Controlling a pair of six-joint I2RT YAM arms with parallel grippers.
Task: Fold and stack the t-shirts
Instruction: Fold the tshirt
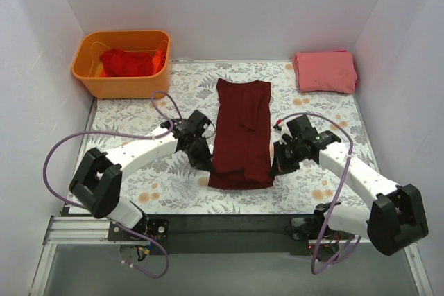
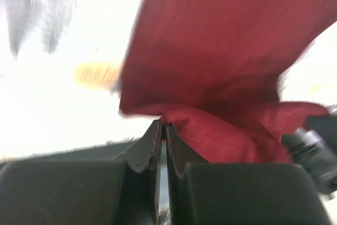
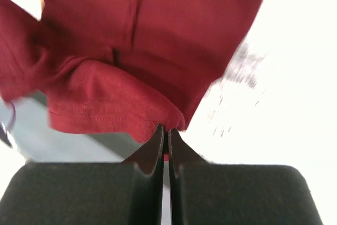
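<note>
A dark maroon t-shirt [image 1: 241, 133] lies as a long narrow strip down the middle of the table. My left gripper [image 1: 205, 164] is shut on its near left corner [image 2: 200, 130], cloth pinched between the fingertips. At the near right corner, my right gripper [image 1: 276, 166] is likewise shut on the hem [image 3: 116, 109]. A salmon-pink t-shirt [image 1: 324, 71] lies folded at the far right. Crumpled red t-shirts [image 1: 127, 62] sit inside the bin at the far left.
The orange plastic bin [image 1: 104, 82] stands at the far left corner. White walls close in the table on three sides. The floral tablecloth [image 1: 166, 185] shows on both sides of the maroon shirt.
</note>
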